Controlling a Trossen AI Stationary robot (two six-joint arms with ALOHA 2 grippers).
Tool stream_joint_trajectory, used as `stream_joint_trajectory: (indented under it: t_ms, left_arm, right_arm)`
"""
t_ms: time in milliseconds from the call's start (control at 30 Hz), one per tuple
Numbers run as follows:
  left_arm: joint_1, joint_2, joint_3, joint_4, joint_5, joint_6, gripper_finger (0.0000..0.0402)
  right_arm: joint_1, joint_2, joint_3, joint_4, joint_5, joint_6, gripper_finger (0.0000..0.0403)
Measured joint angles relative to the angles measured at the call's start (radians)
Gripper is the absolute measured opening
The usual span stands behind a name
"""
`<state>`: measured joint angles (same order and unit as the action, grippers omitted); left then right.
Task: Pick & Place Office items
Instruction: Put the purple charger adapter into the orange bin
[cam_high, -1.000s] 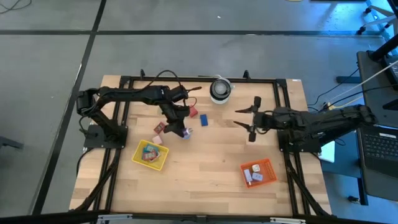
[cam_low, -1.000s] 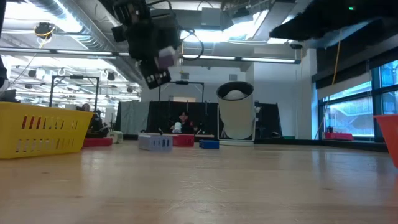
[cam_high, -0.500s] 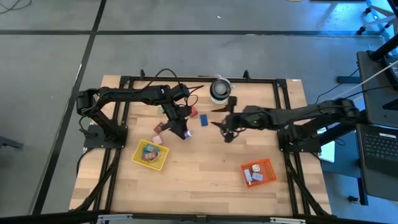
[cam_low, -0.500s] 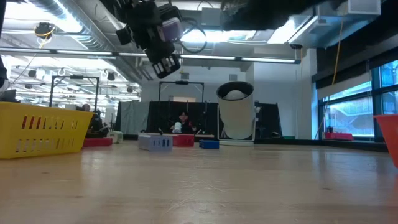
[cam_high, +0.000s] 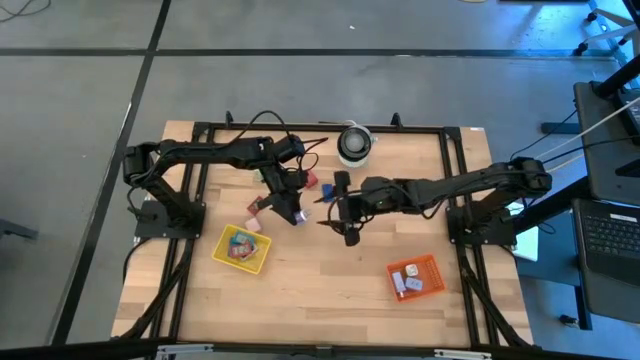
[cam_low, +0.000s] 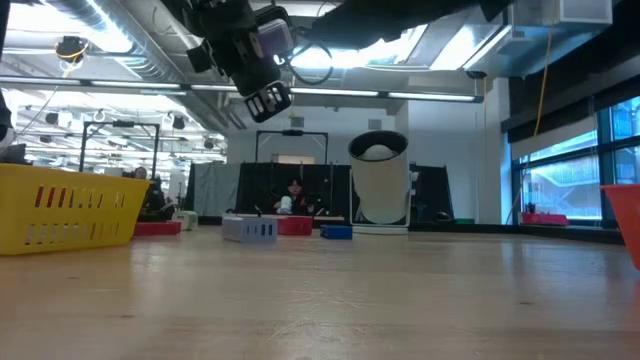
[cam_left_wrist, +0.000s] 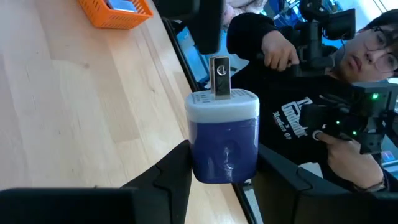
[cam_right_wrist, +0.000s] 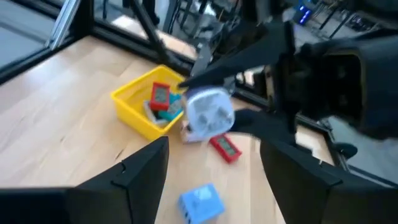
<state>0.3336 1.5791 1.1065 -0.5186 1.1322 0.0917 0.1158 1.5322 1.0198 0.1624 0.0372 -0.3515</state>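
My left gripper (cam_high: 290, 208) is shut on a lavender-blue block with a white cap and a metal prong (cam_left_wrist: 224, 137), held high above the table's middle (cam_low: 272, 40). My right gripper (cam_high: 322, 210) stands open just to the right of it, fingers pointing at the block (cam_right_wrist: 208, 112) without touching it. On the table lie a blue piece (cam_high: 327, 192), a red piece (cam_high: 310, 180) and a pale lavender piece (cam_low: 249, 229). More pieces sit in the yellow tray (cam_high: 222, 256) and in the orange tray (cam_high: 430, 265). My left gripper pinches the block's blue body by two opposite sides (cam_left_wrist: 199, 158) between its two fingers (cam_left_wrist: 177, 171). The white-capped end with the prong (cam_left_wrist: 219, 78) sticks out past the fingertips. The block is lifted clear of the table.
A white roll with a dark centre (cam_high: 354, 143) stands at the far edge. A pink-red piece (cam_high: 257, 207) lies left of my left gripper. A person (cam_left_wrist: 311, 112) sits beyond the table's near edge. Bare wood lies between the two trays.
My right gripper has swept from the table's right side toward the left, stopping next to the held block. My left gripper has turned at the wrist and tipped upward, so the block now sits higher in the low view.
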Motion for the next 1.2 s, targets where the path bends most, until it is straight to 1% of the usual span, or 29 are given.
stream_joint_trajectory:
  t_ms: [100,300,500,633,700,800,1000,1200]
  left_arm:
    - [0.000,0.000,0.000,0.001,-0.002,0.000,0.0137]
    - [0.000,0.000,0.000,0.042,0.008,-0.015,0.0137]
    - [0.000,0.000,0.000,0.060,0.019,-0.031,0.0137]
    - [0.000,0.000,0.000,0.091,0.024,-0.066,0.0137]
    - [-0.001,0.000,0.000,0.119,0.038,-0.094,0.0137]
    - [-0.006,0.000,0.000,0.157,0.064,-0.132,0.0137]
    - [-0.024,0.000,0.000,0.158,0.076,-0.138,0.0137]
    - [-0.046,0.000,0.000,0.209,0.092,-0.167,0.0137]
  right_arm:
    - [-0.001,0.000,0.000,0.023,-0.002,0.001,0.0254]
    - [-0.001,0.000,0.000,0.073,-0.054,0.004,0.0258]
    - [-0.004,0.000,0.000,0.111,-0.078,0.004,0.0258]
    - [-0.016,0.018,0.000,0.143,-0.084,0.013,0.0258]
    - [-0.024,0.033,0.000,0.163,-0.108,0.028,0.0258]
    - [-0.028,0.049,0.000,0.174,-0.121,0.031,0.0258]
    - [-0.032,0.051,0.000,0.192,-0.130,0.030,0.0258]
    - [-0.035,0.051,0.000,0.203,-0.162,0.034,0.0259]
